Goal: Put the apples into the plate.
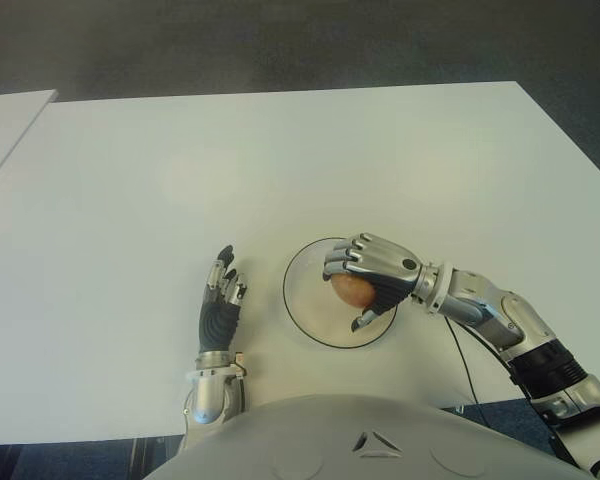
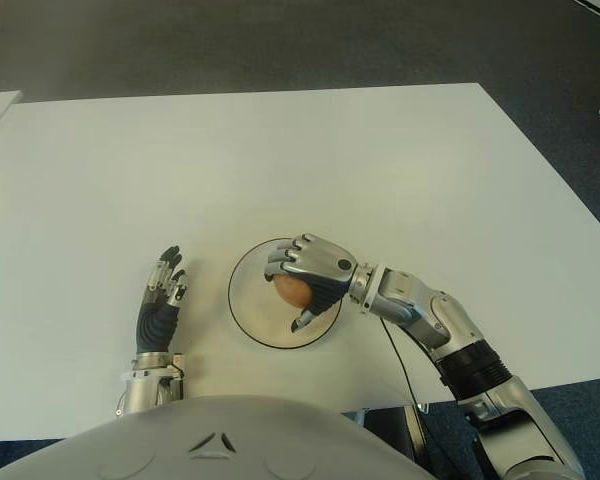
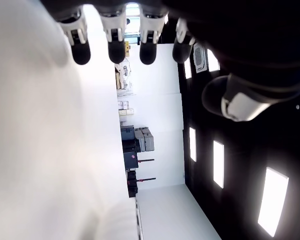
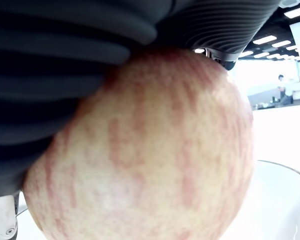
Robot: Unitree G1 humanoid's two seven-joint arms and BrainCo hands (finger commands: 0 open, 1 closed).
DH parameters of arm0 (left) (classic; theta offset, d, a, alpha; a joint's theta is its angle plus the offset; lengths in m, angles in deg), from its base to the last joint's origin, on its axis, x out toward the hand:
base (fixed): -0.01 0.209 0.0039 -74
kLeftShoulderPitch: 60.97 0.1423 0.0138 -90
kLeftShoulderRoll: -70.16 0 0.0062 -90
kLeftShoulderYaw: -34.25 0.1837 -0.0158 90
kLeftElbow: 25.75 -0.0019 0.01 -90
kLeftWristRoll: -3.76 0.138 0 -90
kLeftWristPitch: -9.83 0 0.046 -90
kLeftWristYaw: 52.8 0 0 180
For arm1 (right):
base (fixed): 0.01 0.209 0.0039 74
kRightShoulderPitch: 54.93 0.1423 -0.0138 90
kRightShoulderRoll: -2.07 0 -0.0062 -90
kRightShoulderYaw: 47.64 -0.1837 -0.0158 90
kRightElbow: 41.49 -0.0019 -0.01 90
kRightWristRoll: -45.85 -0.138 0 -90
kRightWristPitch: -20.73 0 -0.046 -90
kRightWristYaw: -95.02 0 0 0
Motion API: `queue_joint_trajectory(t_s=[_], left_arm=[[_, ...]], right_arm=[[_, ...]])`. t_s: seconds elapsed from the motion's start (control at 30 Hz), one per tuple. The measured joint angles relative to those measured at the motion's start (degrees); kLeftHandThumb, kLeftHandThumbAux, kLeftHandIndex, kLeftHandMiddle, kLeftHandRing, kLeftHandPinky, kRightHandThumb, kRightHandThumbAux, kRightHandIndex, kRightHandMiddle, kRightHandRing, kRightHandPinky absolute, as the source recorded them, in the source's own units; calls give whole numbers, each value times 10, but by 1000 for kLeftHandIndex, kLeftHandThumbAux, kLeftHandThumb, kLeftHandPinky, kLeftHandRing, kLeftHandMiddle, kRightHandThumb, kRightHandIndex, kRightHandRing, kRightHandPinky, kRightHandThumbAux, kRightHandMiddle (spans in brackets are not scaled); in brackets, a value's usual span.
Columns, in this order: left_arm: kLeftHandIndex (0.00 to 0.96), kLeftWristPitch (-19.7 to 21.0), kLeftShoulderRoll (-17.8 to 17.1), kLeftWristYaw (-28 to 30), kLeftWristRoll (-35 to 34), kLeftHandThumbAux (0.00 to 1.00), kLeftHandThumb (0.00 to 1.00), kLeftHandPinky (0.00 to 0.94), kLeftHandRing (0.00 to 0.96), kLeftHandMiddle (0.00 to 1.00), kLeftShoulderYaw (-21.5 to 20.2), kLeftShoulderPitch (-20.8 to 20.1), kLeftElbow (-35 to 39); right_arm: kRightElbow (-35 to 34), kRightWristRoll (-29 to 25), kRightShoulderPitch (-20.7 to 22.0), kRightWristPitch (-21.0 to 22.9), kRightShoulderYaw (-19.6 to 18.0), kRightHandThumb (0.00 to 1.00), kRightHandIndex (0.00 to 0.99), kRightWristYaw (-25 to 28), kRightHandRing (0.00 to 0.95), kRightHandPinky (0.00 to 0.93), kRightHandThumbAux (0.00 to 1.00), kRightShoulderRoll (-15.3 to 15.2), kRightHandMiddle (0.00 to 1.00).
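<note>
My right hand (image 1: pixel 365 282) is curled around a red-yellow apple (image 1: pixel 349 290) directly over the white plate (image 1: pixel 305 305), which has a dark rim and lies near the table's front edge. In the right wrist view the apple (image 4: pixel 155 150) fills the picture, pressed against the dark ribbed fingers (image 4: pixel 65 60), with the plate's rim (image 4: pixel 285 172) below it. Whether the apple touches the plate I cannot tell. My left hand (image 1: pixel 220 295) is held above the table to the left of the plate, its fingers (image 3: pixel 115 47) stretched out and holding nothing.
The white table (image 1: pixel 280 170) stretches far beyond the plate. A second table's corner (image 1: pixel 5 125) shows at the far left. Dark floor (image 1: pixel 280 45) lies beyond the far edge. A cable (image 1: pixel 460 360) runs under my right forearm.
</note>
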Motion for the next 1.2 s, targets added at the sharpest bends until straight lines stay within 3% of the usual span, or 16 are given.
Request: queue_joint_trajectory(t_s=[0.33,0.47,0.67,0.7,0.77,0.93,1.2], left_arm=[[0,1,0,-4,6,399,0,10,0,0,0,0,0],[0,5,0,-7,11,389,1,15,0,0,1,0,3],[0,9,0,-8,17,374,0,11,0,0,2,1,4],[0,9,0,-8,18,371,0,7,0,2,2,1,4],[0,9,0,-9,22,367,0,3,0,8,3,1,4],[0,9,0,-9,22,367,0,8,0,17,4,1,4],[0,9,1,-13,22,376,0,25,0,22,4,1,4]], right_arm=[[3,11,1,-15,0,730,443,-6,840,831,707,0,835],[6,16,2,-22,0,725,444,-11,793,749,706,1,800],[16,36,8,-39,0,693,426,-35,529,465,711,6,579],[17,38,9,-41,0,573,385,-38,445,385,636,7,496],[17,43,10,-42,0,452,319,-42,343,291,564,7,391],[13,53,10,-42,0,280,146,-36,124,89,486,5,164],[-10,59,9,-30,0,175,24,4,10,4,469,-5,35]])
